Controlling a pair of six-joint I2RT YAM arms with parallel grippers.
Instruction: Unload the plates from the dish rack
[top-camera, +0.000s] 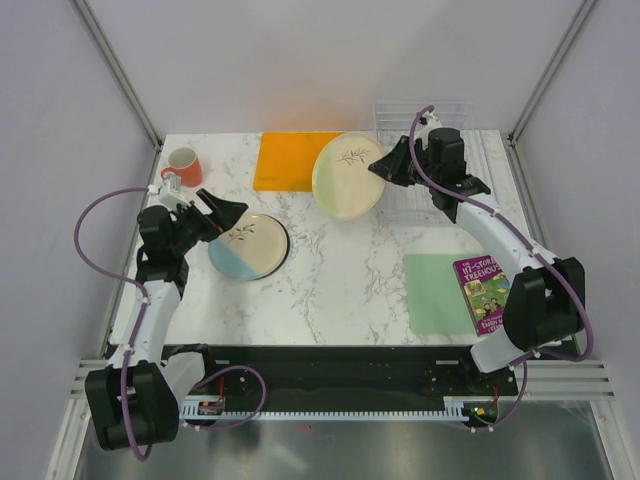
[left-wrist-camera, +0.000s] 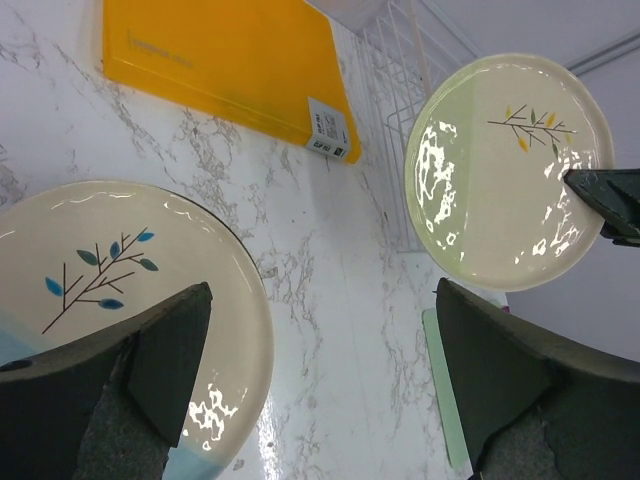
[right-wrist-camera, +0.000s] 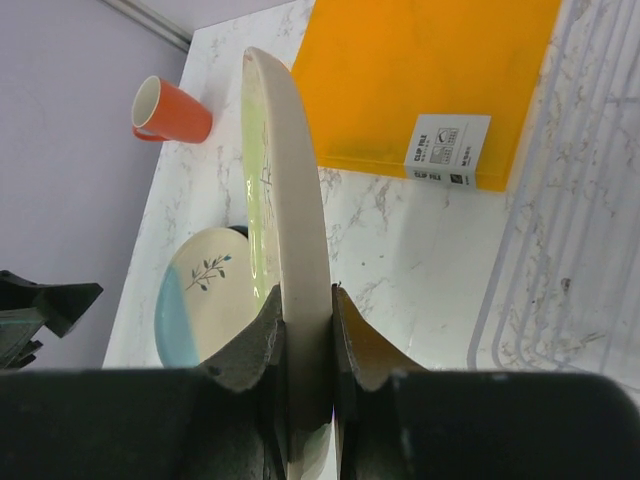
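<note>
1. Cream plate w/ sprig (top-camera: 348, 177): held off the tabletop, tilted, just left of dish rack (top-camera: 400, 205); in top view its far-left rim overlaps the orange board (top-camera: 295, 160).
2. R gripper (top-camera: 378, 165): jaws clamped on that plate's right rim; wrist view shows the rim edge-on betw. both fingers.
3. Blue-and-cream plate (top-camera: 248, 246): flat on table, left of centre, well apart from rack.
4. L gripper (top-camera: 225, 218): over this plate's left rim, jaws wide apart, nothing betw. them.
5. Surface: white marble-pattern table (top-camera: 340, 300), glossy w/ light glare. Orange-red mug (top-camera: 183, 162) at far left; green mat (top-camera: 435, 292) and book (top-camera: 485, 295) at near right, book overlapping mat.
6. Room: plain pale walls (top-camera: 300, 60), metal corner posts (top-camera: 115, 70).
</note>
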